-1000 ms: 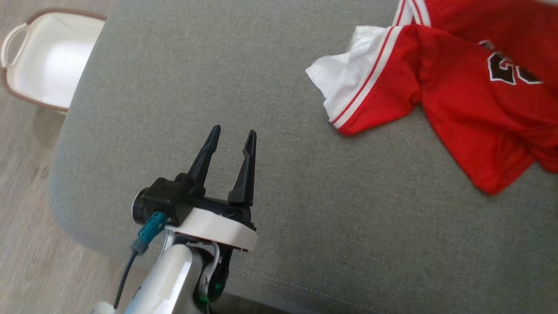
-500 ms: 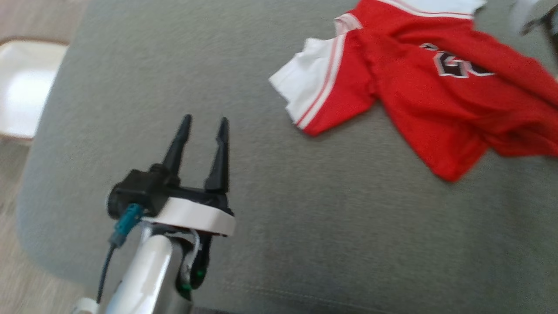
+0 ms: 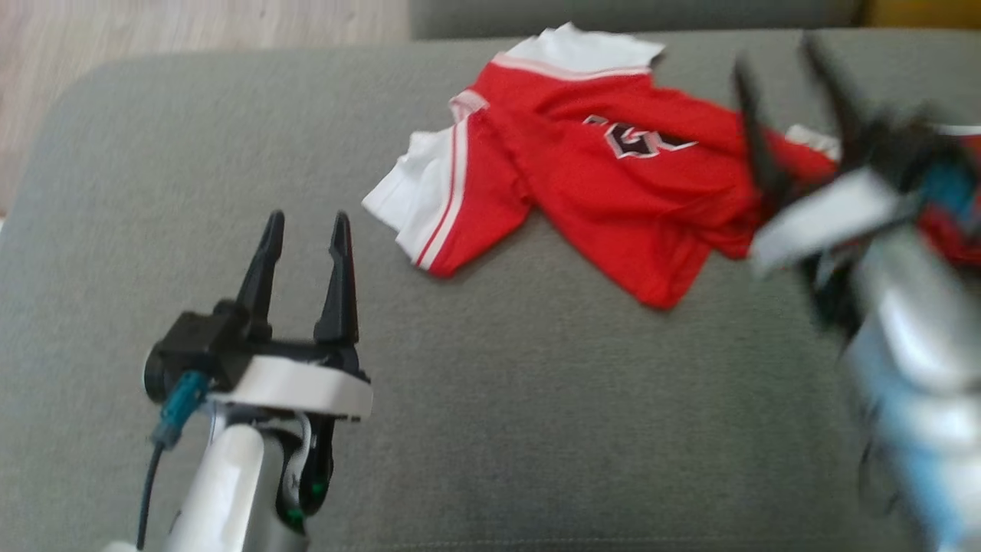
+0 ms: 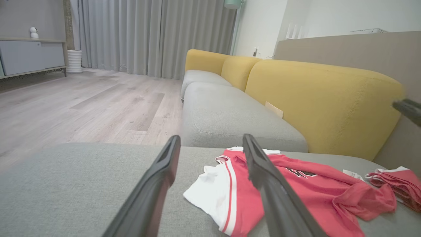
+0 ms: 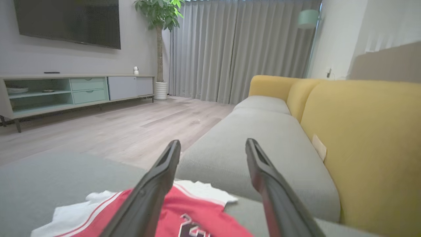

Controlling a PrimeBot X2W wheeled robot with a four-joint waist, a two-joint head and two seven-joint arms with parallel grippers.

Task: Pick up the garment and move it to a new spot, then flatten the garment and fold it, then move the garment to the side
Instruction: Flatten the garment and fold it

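Note:
A red garment with white sleeve edges and dark numerals lies crumpled on the grey cushion. It shows in the left wrist view and in the right wrist view. My left gripper stands open over bare cushion, to the left of the white sleeve, with nothing between its fingers. My right gripper, blurred, is open above the garment's right part and holds nothing.
A second bunch of red cloth lies at the cushion's right end. A yellow sofa back and another grey seat stand beyond the cushion. Wooden floor lies off the cushion's far left.
The camera has swung right, so the white basket has left the picture and the garment sits nearer the middle. My right gripper has come into view over the garment. The left gripper stays open.

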